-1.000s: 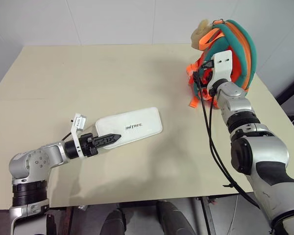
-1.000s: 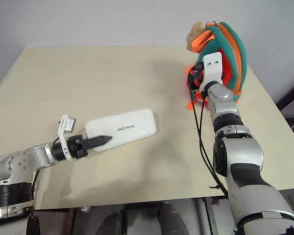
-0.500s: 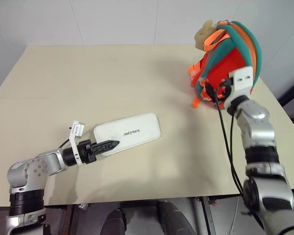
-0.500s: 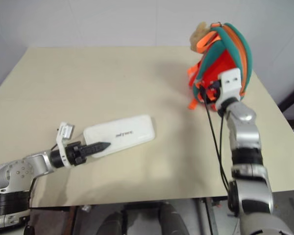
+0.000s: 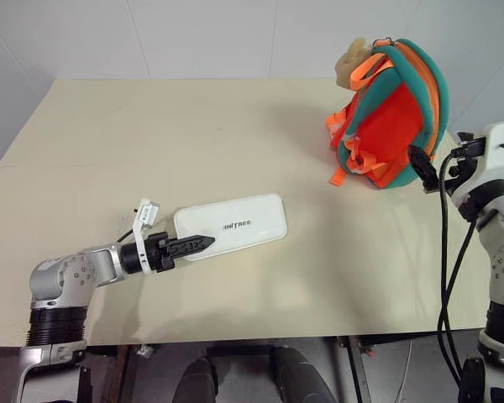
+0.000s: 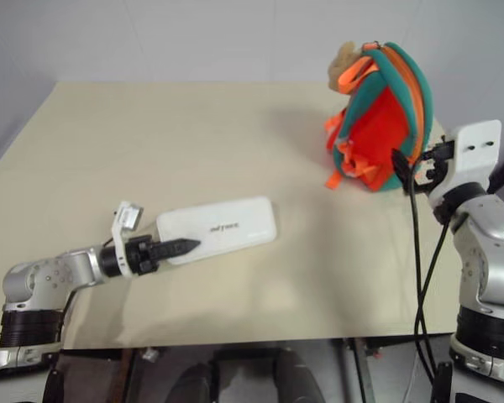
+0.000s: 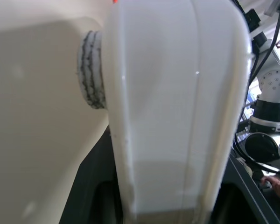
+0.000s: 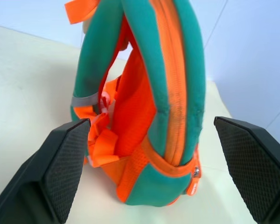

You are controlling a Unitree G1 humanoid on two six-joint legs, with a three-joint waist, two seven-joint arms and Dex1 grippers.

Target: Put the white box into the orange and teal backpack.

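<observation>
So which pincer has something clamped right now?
The left pincer: it grips the white box's end. The right pincer stands wide open, short of the backpack.

The white box [image 5: 231,227] carries one line of small dark lettering on its top face, about midway along its length. In the left eye view it reads roughly as "UNITREE", though the first letters are hard to make out; in the right eye view the same print is too small to read. No other text, label, number or sign can be read on anything else in the pictures.
</observation>
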